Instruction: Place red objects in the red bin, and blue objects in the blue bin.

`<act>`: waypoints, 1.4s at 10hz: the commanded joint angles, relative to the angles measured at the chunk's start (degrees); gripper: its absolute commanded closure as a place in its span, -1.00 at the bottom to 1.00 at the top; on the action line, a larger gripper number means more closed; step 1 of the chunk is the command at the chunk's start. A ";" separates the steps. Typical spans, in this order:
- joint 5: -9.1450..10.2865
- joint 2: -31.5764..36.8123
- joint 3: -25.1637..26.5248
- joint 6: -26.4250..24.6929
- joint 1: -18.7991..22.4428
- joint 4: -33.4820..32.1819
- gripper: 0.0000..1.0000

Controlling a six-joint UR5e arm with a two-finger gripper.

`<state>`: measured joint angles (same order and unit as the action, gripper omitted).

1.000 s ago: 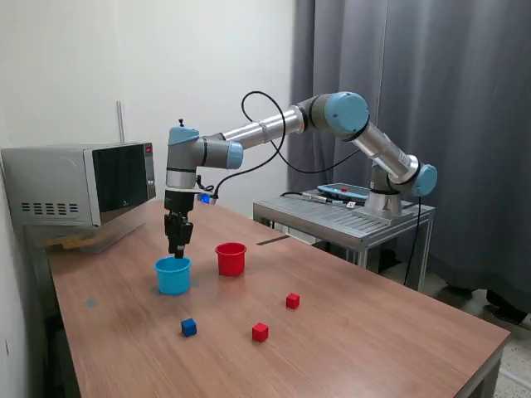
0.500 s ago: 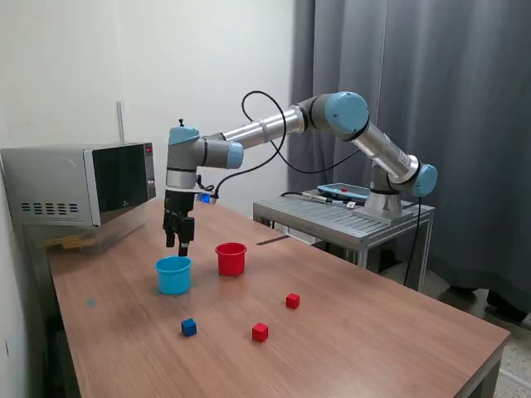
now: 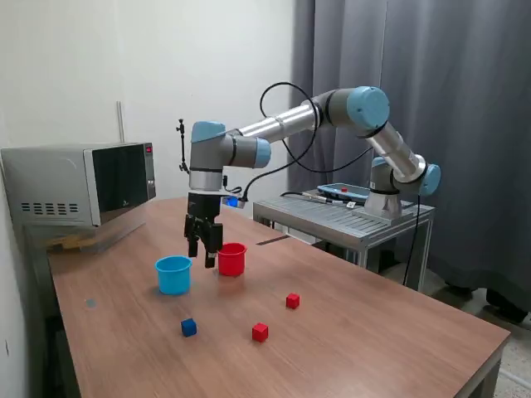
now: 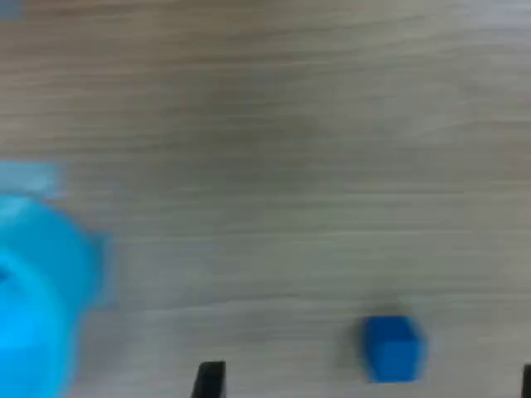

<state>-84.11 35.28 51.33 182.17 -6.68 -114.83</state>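
1. Exterior view, from its left: a microwave point(image 3: 79, 184) sits at the far end of the wooden table point(image 3: 373, 332)

2. One blue bin point(image 3: 173, 274), then the gripper point(image 3: 204, 255) hanging between it and the one red bin point(image 3: 231, 259), above the tabletop; its fingers are apart, holding nothing and touching nothing

3. Nearer the camera lie one blue cube point(image 3: 189, 327) and two red cubes point(image 3: 260, 332) point(image 3: 293, 301), all well apart

4. Wrist view, blurred: the blue bin point(image 4: 37, 290), a blue cube point(image 4: 392, 348) on bare wood and two dark fingertips point(image 4: 209, 381), set wide
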 commanded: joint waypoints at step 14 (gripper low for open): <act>-1.76 -9.88 -10.11 -5.30 5.63 -1.36 -1.00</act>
<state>-86.31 25.68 41.43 172.01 -0.98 -116.35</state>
